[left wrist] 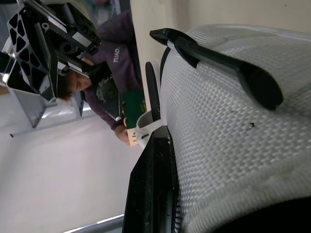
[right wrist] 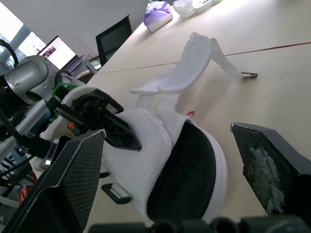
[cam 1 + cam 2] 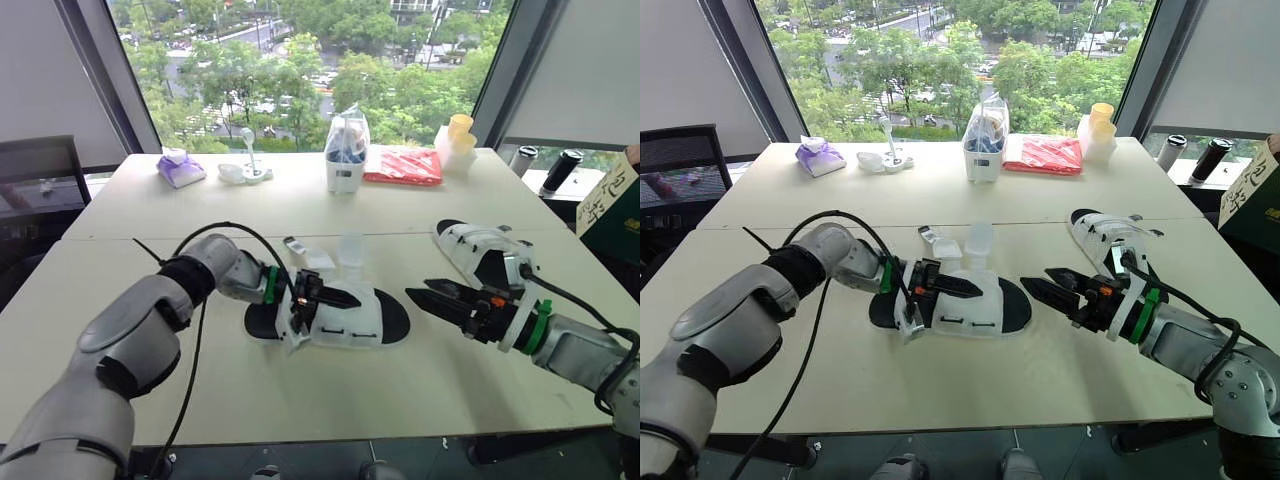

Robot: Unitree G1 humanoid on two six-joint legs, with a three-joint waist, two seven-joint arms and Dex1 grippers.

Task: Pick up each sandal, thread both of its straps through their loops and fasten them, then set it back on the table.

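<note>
I've got the near sandal (image 3: 375, 320) lying flat on the counter (image 3: 300, 390), mid-front, with its two straps (image 2: 194, 58) flapped out loose, so nothing is threaded or fastened on it yet. The left gripper (image 3: 335, 300) has its jaws closed on the sandal's white mesh upper, as best I can judge. The right gripper (image 3: 418, 289) sits just off the toe with jaws spread wide and empty. The second sandal (image 3: 480, 250) lies behind my right arm, and I can't tell whether its straps are done. So by my read I'm near the start. There's bare counter around the near sandal, the front edge isn't far, and the white container (image 3: 345, 165) and red bag (image 3: 402, 165) are side by side at the back.
</note>
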